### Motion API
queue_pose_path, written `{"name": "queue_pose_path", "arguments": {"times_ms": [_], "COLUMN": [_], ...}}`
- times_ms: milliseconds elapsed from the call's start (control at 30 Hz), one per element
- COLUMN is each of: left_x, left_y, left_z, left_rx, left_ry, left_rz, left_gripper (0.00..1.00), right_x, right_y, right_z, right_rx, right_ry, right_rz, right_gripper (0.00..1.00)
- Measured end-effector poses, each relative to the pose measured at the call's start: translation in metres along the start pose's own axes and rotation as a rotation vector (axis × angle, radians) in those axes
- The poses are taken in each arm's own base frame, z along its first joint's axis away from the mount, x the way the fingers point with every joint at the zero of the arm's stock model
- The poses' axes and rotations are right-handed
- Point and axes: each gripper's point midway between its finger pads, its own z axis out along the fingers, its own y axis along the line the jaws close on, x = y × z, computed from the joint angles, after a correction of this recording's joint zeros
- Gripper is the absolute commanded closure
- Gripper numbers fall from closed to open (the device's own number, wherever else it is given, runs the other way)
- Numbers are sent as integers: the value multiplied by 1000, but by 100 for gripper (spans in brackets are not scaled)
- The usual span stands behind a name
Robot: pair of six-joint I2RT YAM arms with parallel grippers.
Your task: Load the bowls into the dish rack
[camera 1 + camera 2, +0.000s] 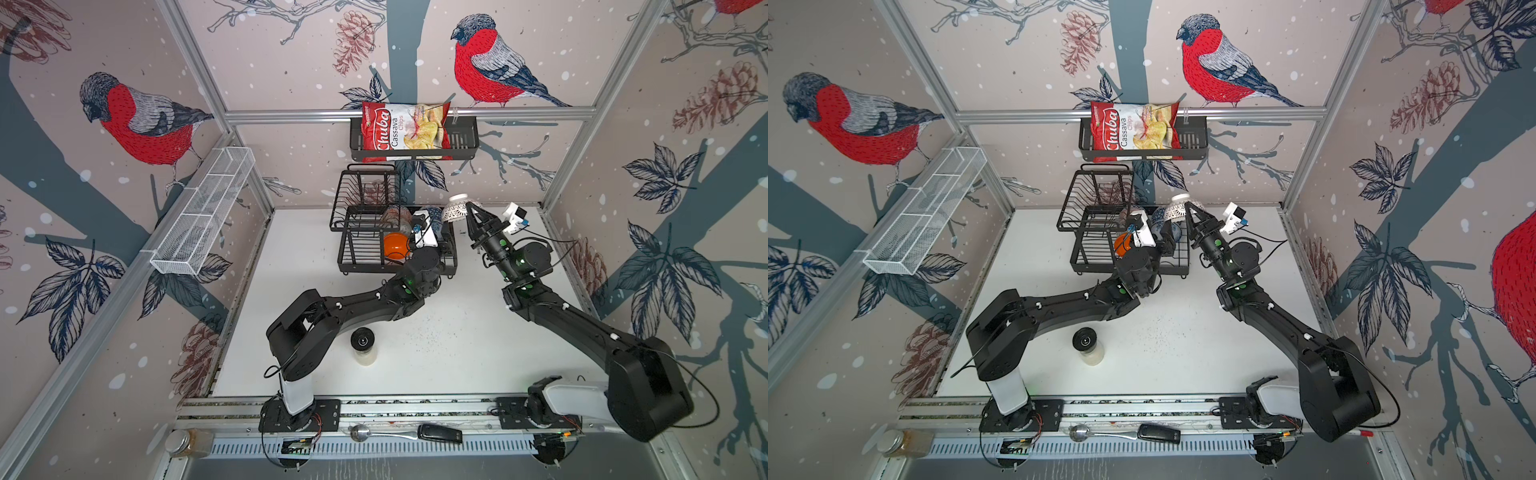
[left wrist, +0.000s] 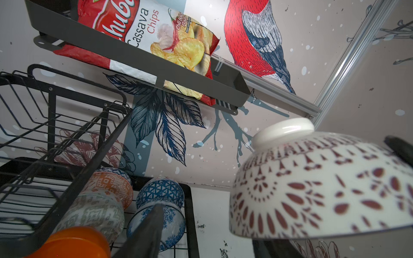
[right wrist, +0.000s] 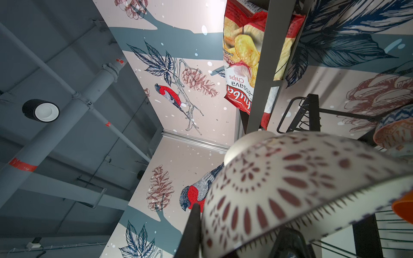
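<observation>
The dish rack (image 1: 357, 249) (image 1: 1096, 253) stands at the back of the table. In its lower tray stand a plain orange bowl (image 1: 395, 245) (image 2: 76, 241), a grey-green patterned bowl (image 2: 96, 212), an orange-white patterned bowl (image 2: 111, 185) and two blue-white bowls (image 2: 161, 189) (image 2: 172, 223). My left gripper (image 1: 440, 235) (image 2: 210, 225) is open over the tray, one finger in front of the nearer blue-white bowl. My right gripper (image 1: 467, 210) (image 3: 241, 221) is shut on the rim of the white bowl with brown lattice (image 1: 455, 210) (image 3: 290, 189), held upside down above the rack's right end.
A chips bag (image 1: 403, 129) fills the black wall basket (image 1: 465, 141) above the rack. The white mesh shelf (image 1: 203, 220) hangs on the left wall. A black-lidded jar (image 1: 363, 347) stands near the front of the table, left of the middle. A spoon (image 1: 374, 432) and a glass jar (image 1: 187, 442) lie along the front rail.
</observation>
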Motion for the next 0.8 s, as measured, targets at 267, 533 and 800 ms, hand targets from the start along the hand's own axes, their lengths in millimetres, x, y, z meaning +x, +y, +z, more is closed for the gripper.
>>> {"name": "queue_pose_path", "arguments": {"times_ms": [267, 533, 800], "left_x": [20, 36, 36], "left_y": [8, 0, -13], "left_z": [7, 6, -10], "left_rx": [50, 116, 212], "left_ry": [164, 326, 485], "left_rz": [-11, -16, 41], "left_gripper": [3, 1, 2], "right_x": [-12, -35, -44], "right_y": [-3, -2, 10], "right_z": [-4, -5, -3], "right_rx": [0, -6, 6], "right_ry": [-30, -83, -107], "right_rz": [-40, -93, -221], "right_gripper": [100, 100, 100]}}
